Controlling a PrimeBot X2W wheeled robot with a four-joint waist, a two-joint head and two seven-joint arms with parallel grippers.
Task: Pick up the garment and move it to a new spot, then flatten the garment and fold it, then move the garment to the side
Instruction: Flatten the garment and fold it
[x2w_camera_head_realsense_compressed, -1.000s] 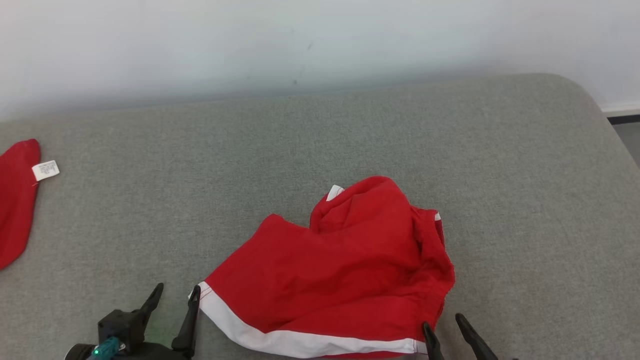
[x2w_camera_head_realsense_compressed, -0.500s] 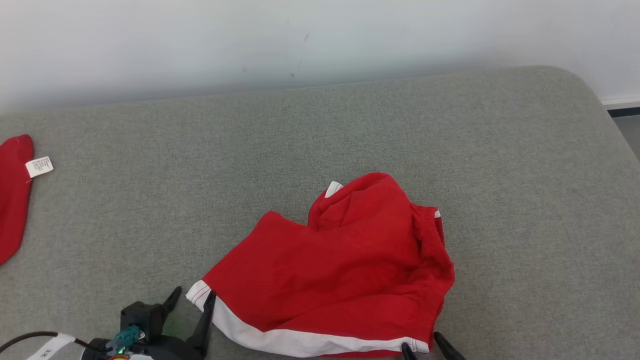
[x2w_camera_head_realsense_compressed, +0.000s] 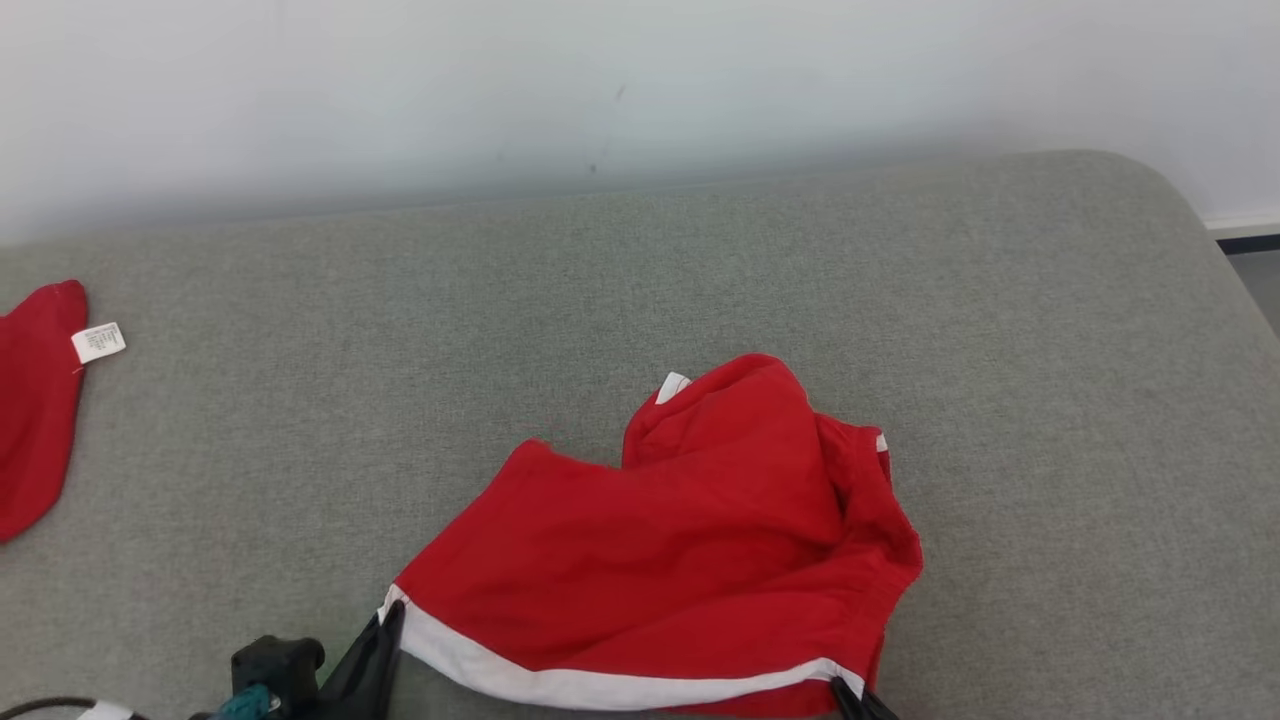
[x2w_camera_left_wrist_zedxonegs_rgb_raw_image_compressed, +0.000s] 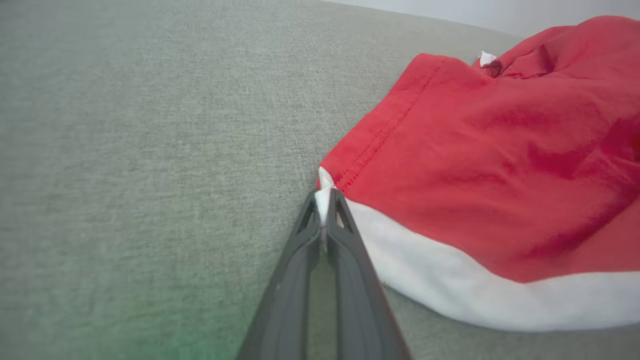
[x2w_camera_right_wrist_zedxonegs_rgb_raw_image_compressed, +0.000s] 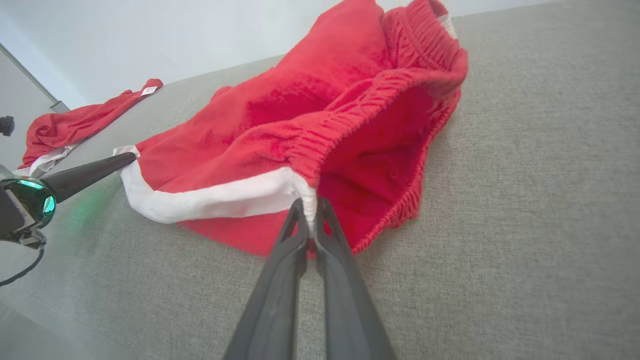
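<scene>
At the near edge of the grey surface (x2w_camera_head_realsense_compressed: 700, 270), the left gripper (x2w_camera_left_wrist_zedxonegs_rgb_raw_image_compressed: 325, 200) is closed on the garment (x2w_camera_head_realsense_compressed: 660, 540): a small nip of the white band (x2w_camera_left_wrist_zedxonegs_rgb_raw_image_compressed: 450, 290) is caught between its fingertips, at the band's left corner. The right gripper (x2w_camera_right_wrist_zedxonegs_rgb_raw_image_compressed: 310, 207) is likewise shut on the band's other end, where the white cloth is met by the gathered waistband (x2w_camera_right_wrist_zedxonegs_rgb_raw_image_compressed: 360, 110). Between the two grips the garment is spread in a loose, rumpled heap, right of the middle of the surface and toward its near edge, with its far part humped up and folded over.

The pick-up is judged to be the step in hand, with the lift not yet made. Both holds are shallow, taken at the very tips, so a slow, even rise is advised; a jerk could let a corner be pulled free. The grippers are best raised together and kept level, with the band drawn just taut between them, so that the cloth is hung straight and part of the flattening is done by its own weight. Enough height should be gained for the trailing cloth to be cleared off the surface before any sideways travel. Bare ground is offered across the middle and far side of the surface, toward the wall (x2w_camera_head_realsense_compressed: 600, 80). The far left of the surface is better avoided, since a second red garment (x2w_camera_head_realsense_compressed: 35, 400) is laid there.
</scene>
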